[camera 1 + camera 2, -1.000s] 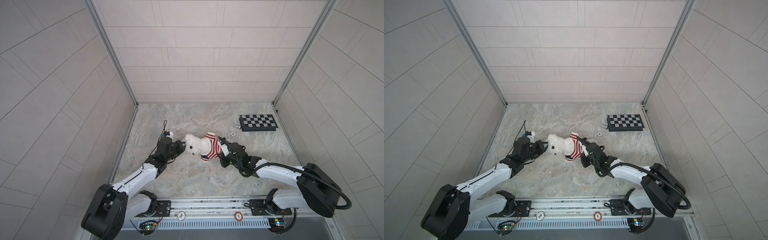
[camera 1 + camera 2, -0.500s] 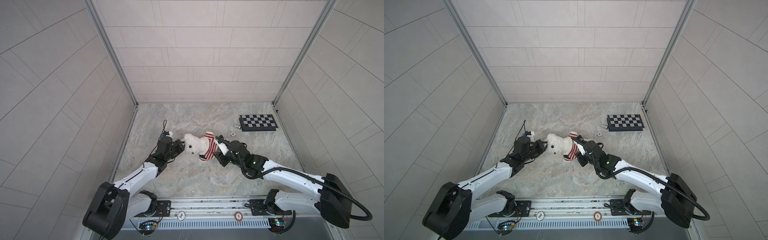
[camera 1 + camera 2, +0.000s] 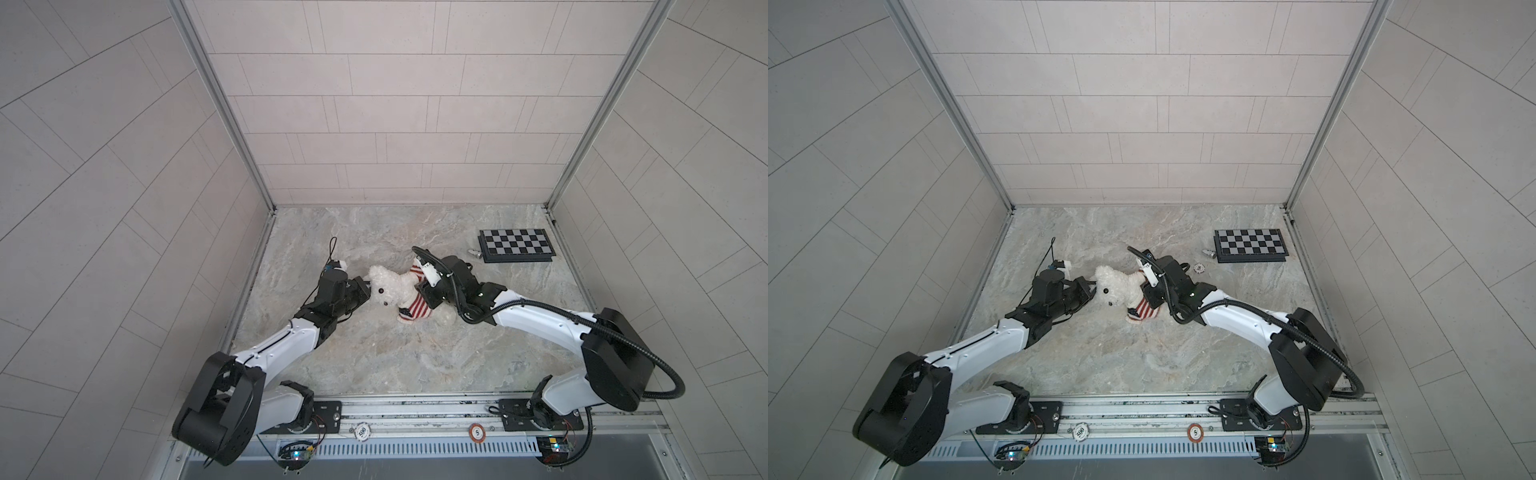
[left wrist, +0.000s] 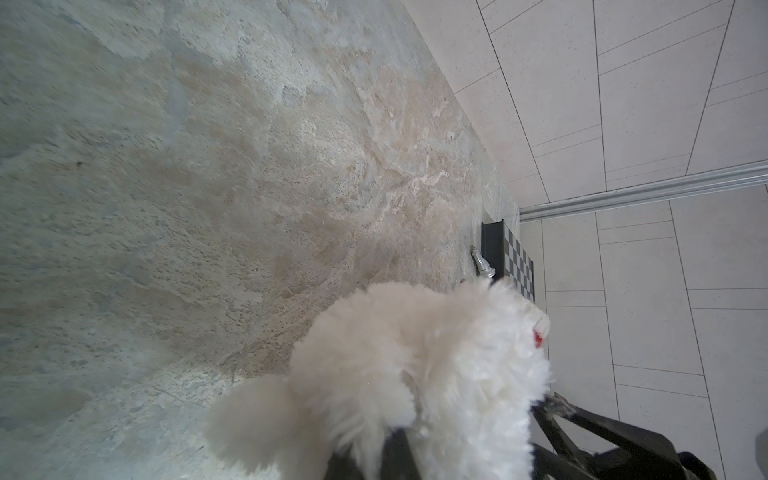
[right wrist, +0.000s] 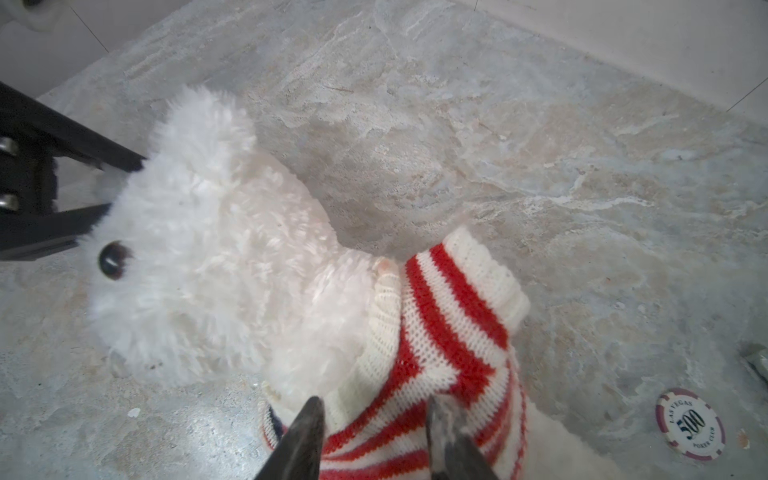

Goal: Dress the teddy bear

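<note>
The teddy bear (image 3: 388,286) lay mid-frame in both top views on the marble table (image 3: 374,361), with a striped sweater (image 5: 449,332) around its body. The left gripper (image 3: 367,289) was clamped on its head fur. The right gripper (image 5: 372,405) had its fingers apart, straddling the sweater. A poker chip (image 5: 690,424) lay nearby. A chessboard (image 3: 516,246) and a silver chess piece (image 3: 475,253) sat at upper right.

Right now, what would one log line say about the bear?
left tool: shut on bear, at its head | right tool: open, over sweater | sweater: around bear's body
</note>
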Available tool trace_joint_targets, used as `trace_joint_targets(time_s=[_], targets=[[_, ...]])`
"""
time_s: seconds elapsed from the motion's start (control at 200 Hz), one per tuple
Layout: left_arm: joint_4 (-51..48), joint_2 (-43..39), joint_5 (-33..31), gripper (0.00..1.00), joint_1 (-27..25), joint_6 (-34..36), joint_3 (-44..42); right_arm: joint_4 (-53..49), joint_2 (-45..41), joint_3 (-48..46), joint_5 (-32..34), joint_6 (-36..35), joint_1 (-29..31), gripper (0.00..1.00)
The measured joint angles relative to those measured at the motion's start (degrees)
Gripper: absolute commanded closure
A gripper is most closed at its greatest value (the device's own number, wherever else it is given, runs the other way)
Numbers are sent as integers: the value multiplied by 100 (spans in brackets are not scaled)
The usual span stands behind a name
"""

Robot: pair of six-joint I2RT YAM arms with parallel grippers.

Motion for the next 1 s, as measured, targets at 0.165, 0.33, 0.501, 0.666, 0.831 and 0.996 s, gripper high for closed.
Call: trace_joint_targets(time_s=[0.165,0.33,0.501,0.666,0.831,0.996], targets=[[11,31,-68,83,-37,-28,9,31,380,205,-125,-107,-111,59],[57,61,-122,66,-44,-39,11,144,671,278,-278,-151,-247,60],[33,61,-166,59,-68,46,109,291,826,280,-415,-149,-382,61],[-118,-83,-249,47,-74,210,155,389,970,291,-527,-136,-496,63],[-435,-533,-343,36,-76,533,157,450,1054,302,-595,-114,-575,64],[-839,-1060,-409,34,-76,911,146,490,1185,413,-636,-101,-629,65]])
